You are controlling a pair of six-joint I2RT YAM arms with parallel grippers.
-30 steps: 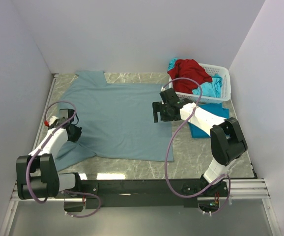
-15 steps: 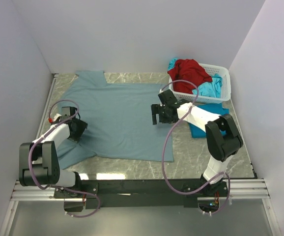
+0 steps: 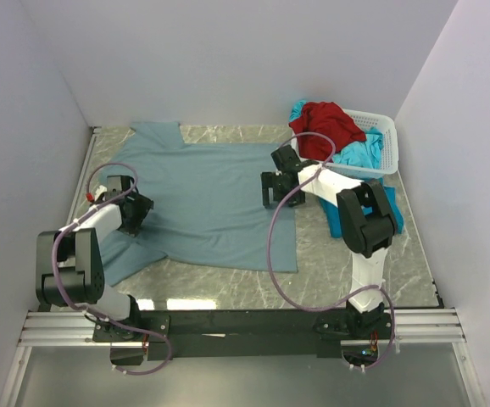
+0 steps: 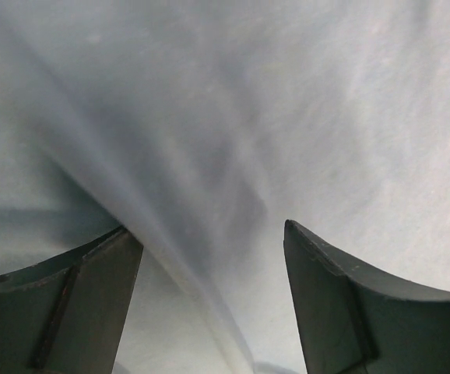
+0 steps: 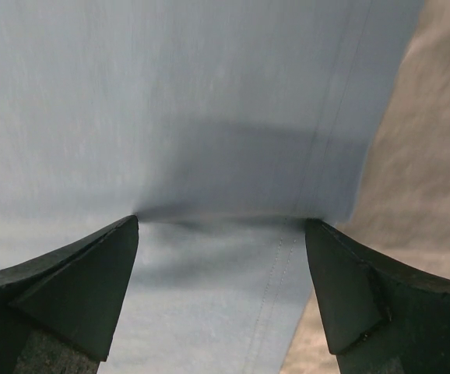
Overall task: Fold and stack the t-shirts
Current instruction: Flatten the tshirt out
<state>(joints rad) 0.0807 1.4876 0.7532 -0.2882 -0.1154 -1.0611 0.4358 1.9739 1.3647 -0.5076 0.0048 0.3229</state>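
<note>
**A:** Where did things stand on the left?

**B:** The left hand (image 4: 208, 234) sat low on the grey-blue shirt (image 3: 203, 195) near its left edge. Its fingers were apart, with a soft ridge of cloth running between them but nothing pinched.

**A:** And the shirt itself?

**B:** It lay spread open across the surface (image 3: 347, 271), with no fold in it yet. At its right edge the right hand (image 5: 221, 220) hung over the hem, fingers wide apart, gripping nothing.

**A:** Further right?

**B:** A flat turquoise cloth (image 3: 336, 225) lay under the right arm, beside the basket (image 3: 386, 136). It was mostly hidden, so I couldn't tell whether it was a finished fold. In the basket a red shirt (image 3: 323, 123) and a turquoise shirt (image 3: 359, 157) were heaped, unfolded.

**A:** So how far along?

**B:** Early, I'd judge. The big shirt was laid out ready for its first fold, and the two in the basket and the stacking were all left to do.
</note>
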